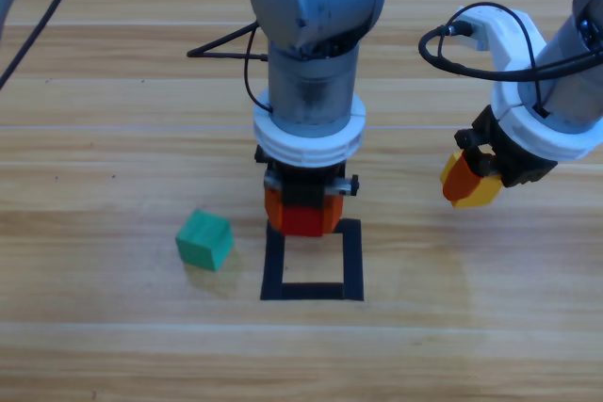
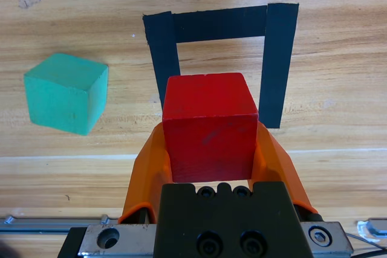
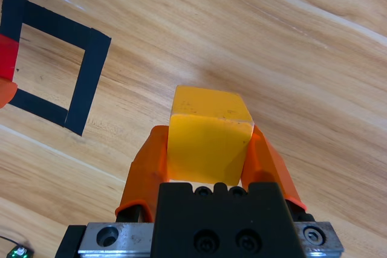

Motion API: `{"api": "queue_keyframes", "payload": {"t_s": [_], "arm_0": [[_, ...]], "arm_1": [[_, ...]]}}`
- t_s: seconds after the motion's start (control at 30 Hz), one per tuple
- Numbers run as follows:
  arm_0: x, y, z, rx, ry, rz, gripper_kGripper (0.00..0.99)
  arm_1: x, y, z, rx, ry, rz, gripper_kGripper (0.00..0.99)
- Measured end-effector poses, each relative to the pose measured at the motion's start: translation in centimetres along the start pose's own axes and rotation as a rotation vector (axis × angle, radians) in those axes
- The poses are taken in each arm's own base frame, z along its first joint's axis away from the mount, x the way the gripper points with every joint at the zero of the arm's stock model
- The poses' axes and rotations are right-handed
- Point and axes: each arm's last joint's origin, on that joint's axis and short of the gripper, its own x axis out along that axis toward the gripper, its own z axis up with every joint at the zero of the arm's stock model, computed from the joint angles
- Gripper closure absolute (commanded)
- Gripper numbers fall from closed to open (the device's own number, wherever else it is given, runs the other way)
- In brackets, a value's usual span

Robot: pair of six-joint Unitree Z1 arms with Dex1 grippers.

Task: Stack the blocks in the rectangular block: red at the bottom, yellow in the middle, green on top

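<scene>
My left gripper [image 1: 301, 215] is shut on the red cube [image 1: 301, 220] and holds it over the far edge of the black tape square [image 1: 313, 292]. In the left wrist view the red cube [image 2: 208, 126] sits between the orange jaws of the left gripper [image 2: 210, 143], with the tape square [image 2: 278, 58] just beyond it. My right gripper [image 1: 468, 182] hangs above the table to the right, shut on the yellow cube [image 1: 474, 189]; its own view shows the yellow cube [image 3: 207, 134] gripped in the right gripper [image 3: 207, 152]. The green cube [image 1: 204, 239] lies on the table left of the square.
A black cable [image 1: 221, 47] hangs from the left arm. In the right wrist view the tape square [image 3: 91, 70] shows at the upper left, with a sliver of the red cube [image 3: 7, 55] at its edge.
</scene>
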Motion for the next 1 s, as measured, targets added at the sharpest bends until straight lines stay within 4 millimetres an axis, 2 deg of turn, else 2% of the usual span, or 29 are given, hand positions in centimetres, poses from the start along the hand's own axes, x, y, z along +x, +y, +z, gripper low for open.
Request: {"api": "queue_keyframes", "payload": {"t_s": [0.43,1.0], "arm_0": [[1.7,-2.4,-0.9,-0.110,0.001,0.008,0.990],[1.7,-2.6,-1.1,-0.125,-0.008,0.015,0.990]], "arm_1": [[0.0,-0.1,0.0,0.016,-0.005,-0.014,0.967],[0.0,-0.1,0.0,0.018,-0.006,-0.017,0.969]]}}
